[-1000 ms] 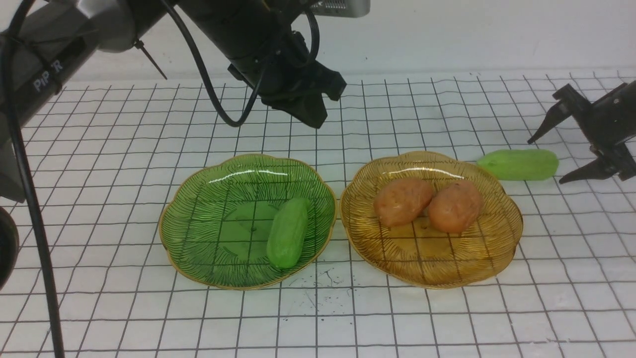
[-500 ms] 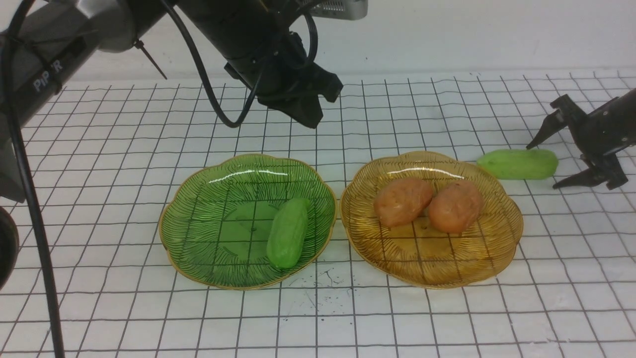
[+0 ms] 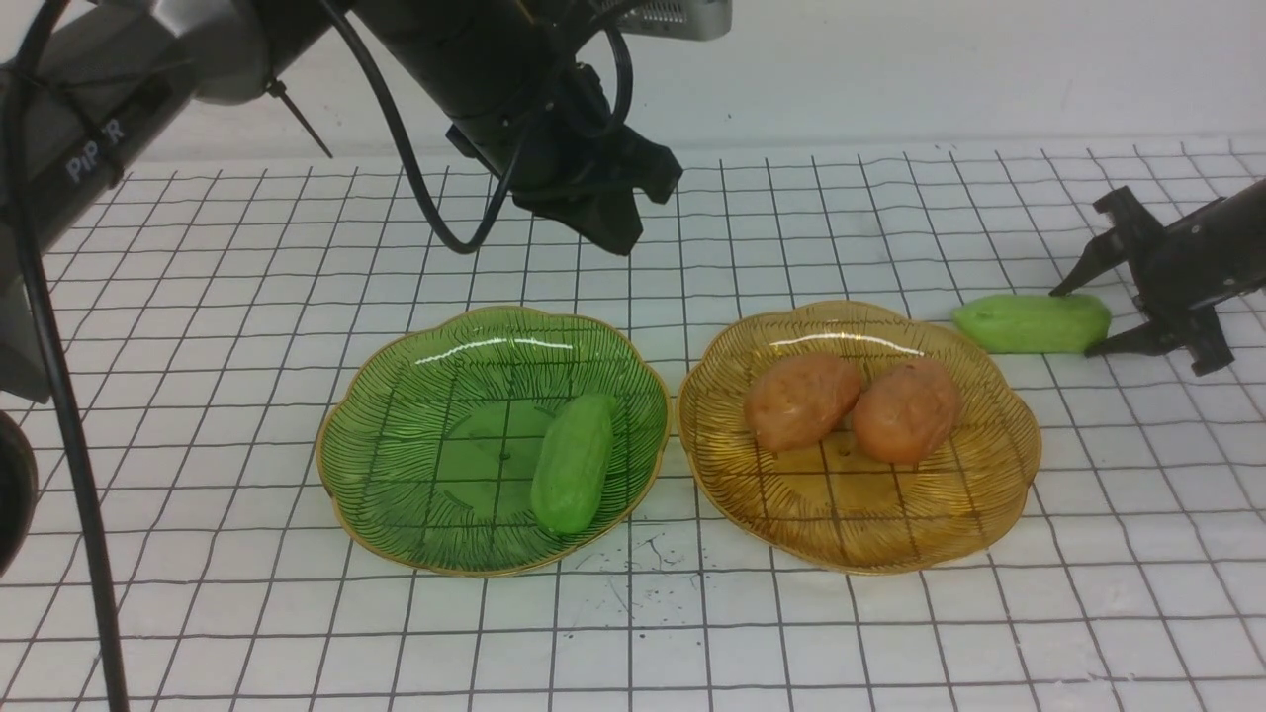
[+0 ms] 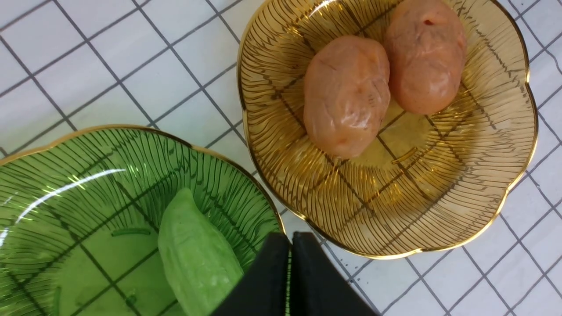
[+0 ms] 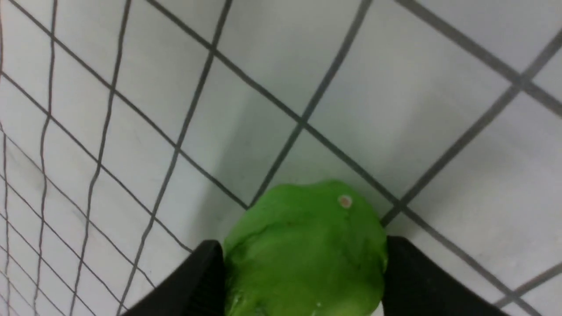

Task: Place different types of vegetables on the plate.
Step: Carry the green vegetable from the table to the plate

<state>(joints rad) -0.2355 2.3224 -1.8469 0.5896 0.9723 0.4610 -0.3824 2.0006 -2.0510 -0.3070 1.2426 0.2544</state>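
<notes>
Right gripper [image 5: 305, 263]: fingers clamped on the loose cucumber [image 3: 1034, 323], one on each side of it, at its end away from the plates. That cucumber lay over the white grid-lined table [image 3: 633, 653], just beyond the amber plate [image 3: 841, 524] on the right-hand side; whether it touched the tabletop could not be told. Left gripper [image 4: 292, 245]: fingertips together, nothing between them, above the plates near their adjoining rims. Two potatoes [image 3: 803, 400] [image 3: 907, 409] sat side by side in the amber plate. The second cucumber [image 3: 574, 463] rested inside the green plate [image 3: 415, 494], toward its right side.
</notes>
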